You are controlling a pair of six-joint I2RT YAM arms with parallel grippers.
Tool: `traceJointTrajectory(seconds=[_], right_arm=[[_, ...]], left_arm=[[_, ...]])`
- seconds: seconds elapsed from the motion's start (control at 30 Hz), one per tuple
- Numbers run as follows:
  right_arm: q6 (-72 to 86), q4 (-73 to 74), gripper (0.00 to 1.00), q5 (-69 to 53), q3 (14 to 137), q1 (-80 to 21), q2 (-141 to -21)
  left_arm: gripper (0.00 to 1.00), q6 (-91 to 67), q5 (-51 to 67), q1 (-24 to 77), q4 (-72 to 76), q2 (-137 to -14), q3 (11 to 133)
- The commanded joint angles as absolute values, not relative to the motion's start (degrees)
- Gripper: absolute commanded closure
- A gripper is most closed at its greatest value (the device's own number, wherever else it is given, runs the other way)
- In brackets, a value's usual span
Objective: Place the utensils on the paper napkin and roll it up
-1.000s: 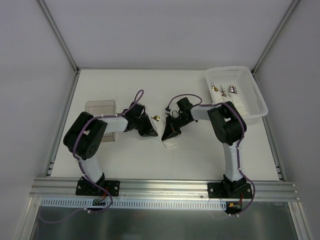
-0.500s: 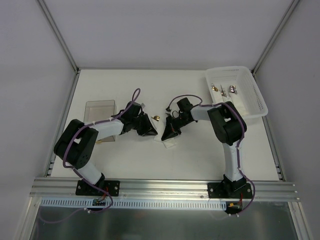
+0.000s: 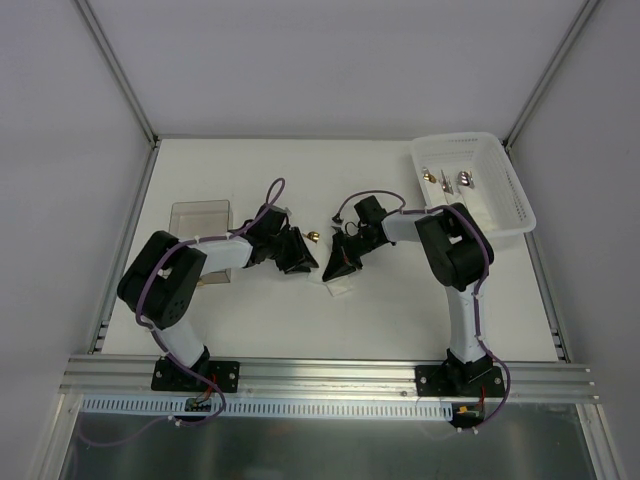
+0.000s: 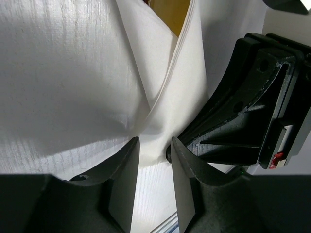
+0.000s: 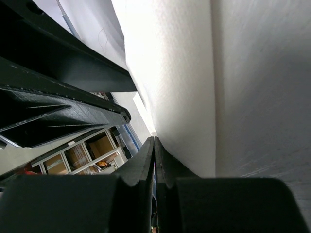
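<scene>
The white paper napkin (image 3: 338, 288) lies mid-table, mostly hidden under both grippers. It fills the left wrist view (image 4: 73, 73) as overlapping folds, with a brown-gold patch (image 4: 170, 12) in the fold's opening. One copper-gold utensil head (image 3: 313, 236) pokes out just behind the grippers. My left gripper (image 3: 297, 257) (image 4: 154, 145) is narrowly open, with a bunched napkin fold at its tips. My right gripper (image 3: 340, 266) (image 5: 154, 138) faces it closely, its jaws pressed together at the napkin's (image 5: 184, 73) edge. Each wrist view shows the other gripper.
A white slotted basket (image 3: 505, 215) at the back right holds more utensils (image 3: 430, 177) (image 3: 465, 180). A clear plastic box (image 3: 200, 214) stands at the left, behind my left forearm. Metal frame rails run along both table sides.
My left arm's elbow dropped outward to the left, then rose back; its gripper stayed at the napkin. The right arm and the napkin's visible corner have barely shifted.
</scene>
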State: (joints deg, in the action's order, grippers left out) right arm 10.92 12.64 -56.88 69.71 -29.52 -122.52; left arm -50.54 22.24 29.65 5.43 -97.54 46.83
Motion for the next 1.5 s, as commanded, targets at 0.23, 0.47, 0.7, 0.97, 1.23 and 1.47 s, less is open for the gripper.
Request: traceJointTrajectory(seconds=[0.23, 0.47, 0.7, 0.97, 1.23, 1.47], right_arm=[[9.1, 14.1, 0.95, -44.4, 67.1, -29.7, -125.2], [9.1, 14.0, 0.94, -44.6, 67.1, -29.6, -125.2], [9.0, 14.0, 0.95, -44.9, 67.3, -29.7, -125.4], [9.0, 14.1, 0.95, -45.4, 67.4, -29.7, -125.7], [8.9, 14.0, 0.95, -46.0, 67.3, -29.9, -125.2], [7.0, 14.0, 0.91, -48.5, 67.5, -29.4, -120.9]], left_arm=[[0.62, -48.9, 16.6, 29.8, 7.6, -97.7, 48.4], [0.61, -48.7, 17.2, 29.5, 10.5, -100.3, 48.6], [0.64, -49.6, 18.1, 29.6, 13.2, -103.1, 48.4], [0.80, -50.5, 17.8, 29.5, 14.0, -104.3, 47.2], [1.00, -50.5, 18.3, 29.6, 14.2, -105.0, 47.3], [1.00, -45.9, 18.3, 29.4, 14.5, -101.7, 47.1]])
